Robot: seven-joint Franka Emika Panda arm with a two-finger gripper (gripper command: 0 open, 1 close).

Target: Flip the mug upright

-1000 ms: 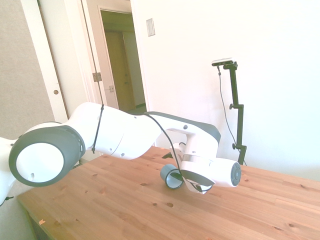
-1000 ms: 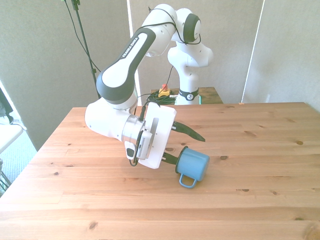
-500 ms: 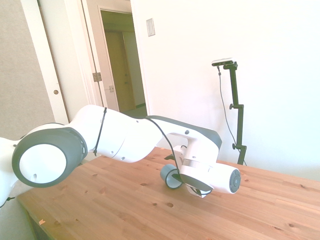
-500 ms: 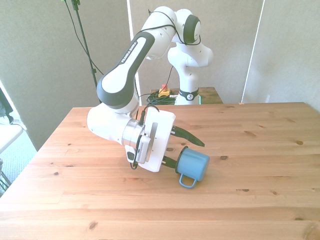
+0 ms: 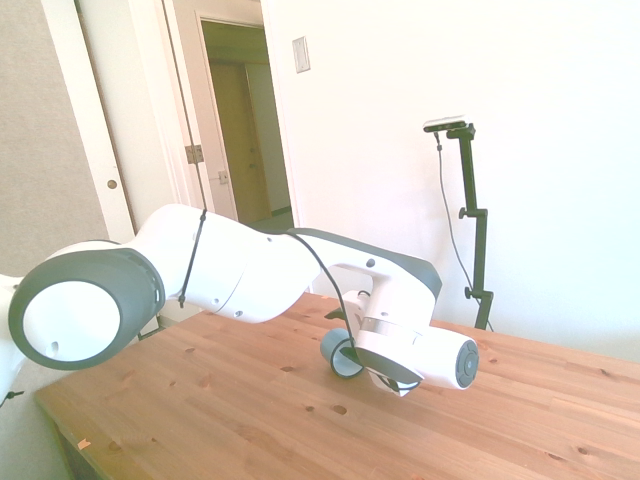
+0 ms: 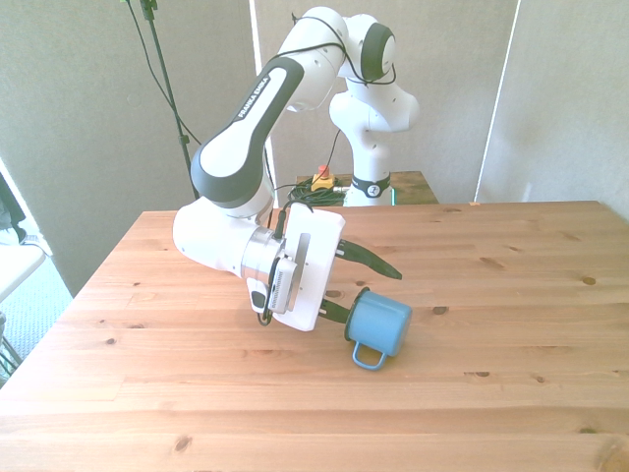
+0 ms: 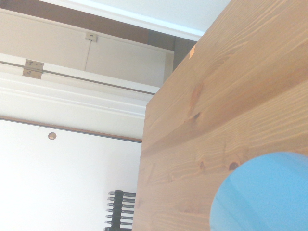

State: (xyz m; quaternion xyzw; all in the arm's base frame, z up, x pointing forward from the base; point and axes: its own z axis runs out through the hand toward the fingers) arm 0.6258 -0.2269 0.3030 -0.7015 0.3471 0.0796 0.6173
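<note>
1. Nearest the camera in the front view, the mug [image 6: 379,324] lies on its side on the table [image 6: 491,393], tipped a little, its small loop handle [image 6: 367,358] pointing toward the table's near edge and its base turned to the front view's right. It sits about mid-table, well clear of every edge.
2. Just left of it, the gripper [image 6: 359,287] is swung over sideways, so its two dark fingers reach out level with the tabletop instead of down. They are spread wide apart: the lower finger [image 6: 334,314] meets the mug at its mouth end, while the upper finger [image 6: 371,260] stands in open air above it. Nothing is clamped.
3. That sideways pose looks chosen to take the rim from the open end, so a wrist roll could stand the mug up.
4. The wrist view shows the mug's blue side [image 7: 262,192] close by, blurred, against the wood.
5. In the side view the arm [image 5: 250,270] hides part of the mug [image 5: 340,354]; its side and open mouth show.
</note>
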